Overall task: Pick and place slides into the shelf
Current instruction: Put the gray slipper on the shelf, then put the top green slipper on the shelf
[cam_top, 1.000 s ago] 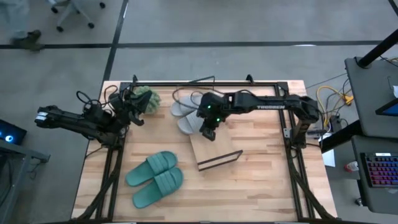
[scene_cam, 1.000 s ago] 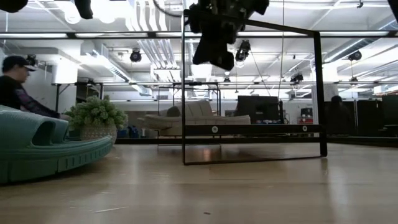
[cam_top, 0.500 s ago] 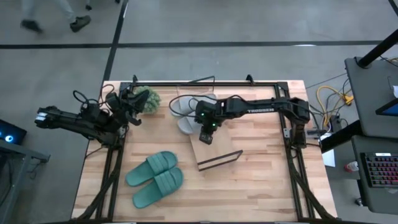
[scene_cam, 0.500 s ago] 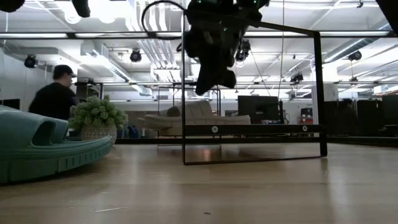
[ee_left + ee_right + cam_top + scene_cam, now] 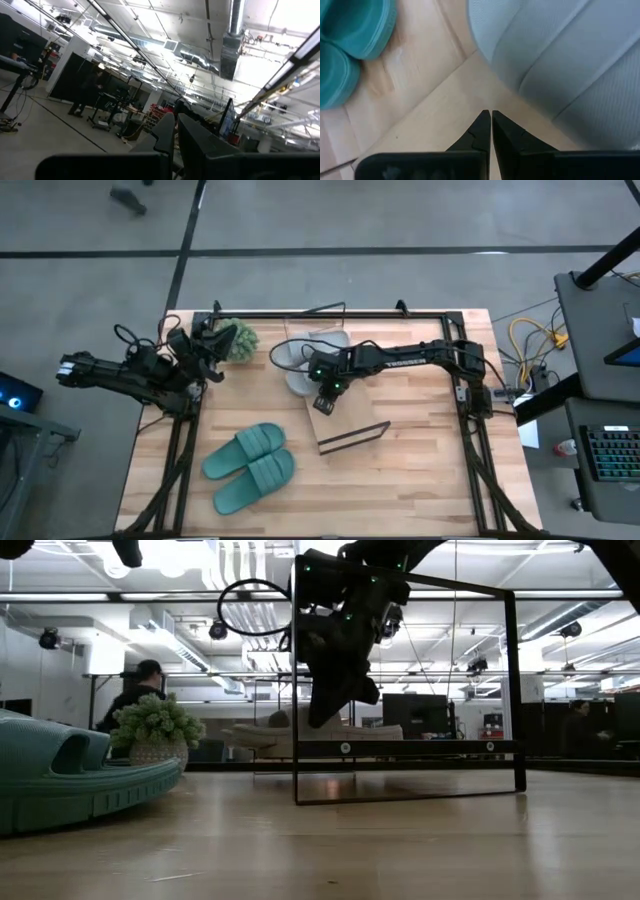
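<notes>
Grey slides (image 5: pixel 300 360) lie at table 12 o'clock, teal slides (image 5: pixel 250 465) at 7 o'clock, only the grey pair on the shelf (image 5: pixel 345 425). Your right gripper (image 5: pixel 324 402), fingers closed and empty, hovers over the shelf beside the grey pair, likely positioning for a pick. Left gripper (image 5: pixel 205 345) waits closed at 10 o'clock.

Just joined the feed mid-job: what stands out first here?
The right gripper, fingers shut and empty, hangs over the shelf beside the grey slides at the table's far middle. The teal slides lie near the front-left. The left gripper waits by the plant.
</notes>
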{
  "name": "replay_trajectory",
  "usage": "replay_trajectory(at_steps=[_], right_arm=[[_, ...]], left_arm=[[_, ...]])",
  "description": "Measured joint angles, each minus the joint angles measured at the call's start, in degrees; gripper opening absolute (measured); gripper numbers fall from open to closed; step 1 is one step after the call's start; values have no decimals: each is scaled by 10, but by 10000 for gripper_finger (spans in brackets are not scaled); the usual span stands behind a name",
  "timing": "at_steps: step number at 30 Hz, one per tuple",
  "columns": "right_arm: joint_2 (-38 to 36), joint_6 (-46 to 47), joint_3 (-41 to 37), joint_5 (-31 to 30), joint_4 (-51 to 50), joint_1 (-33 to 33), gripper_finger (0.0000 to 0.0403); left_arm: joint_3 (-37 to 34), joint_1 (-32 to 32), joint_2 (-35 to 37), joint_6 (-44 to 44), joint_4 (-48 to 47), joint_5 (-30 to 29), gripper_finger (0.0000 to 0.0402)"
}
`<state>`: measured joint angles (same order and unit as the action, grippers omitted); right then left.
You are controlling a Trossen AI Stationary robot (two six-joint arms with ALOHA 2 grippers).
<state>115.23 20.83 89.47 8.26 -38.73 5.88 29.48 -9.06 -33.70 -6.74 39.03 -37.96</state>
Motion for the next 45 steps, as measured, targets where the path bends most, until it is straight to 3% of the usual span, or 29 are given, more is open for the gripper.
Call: replay_trajectory(at_steps=[11,31,45], right_arm=[[0,21,0,-51,32,0,8],[-4,43,1,-54,63,8,9],[-115,12,19,-49,69,-25,9]], left_arm=[[-9,0,49,-1,-43,8,8],[-17,0,123,-3,-118,9,8],[-18,0,135,-3,-146,10,8]])
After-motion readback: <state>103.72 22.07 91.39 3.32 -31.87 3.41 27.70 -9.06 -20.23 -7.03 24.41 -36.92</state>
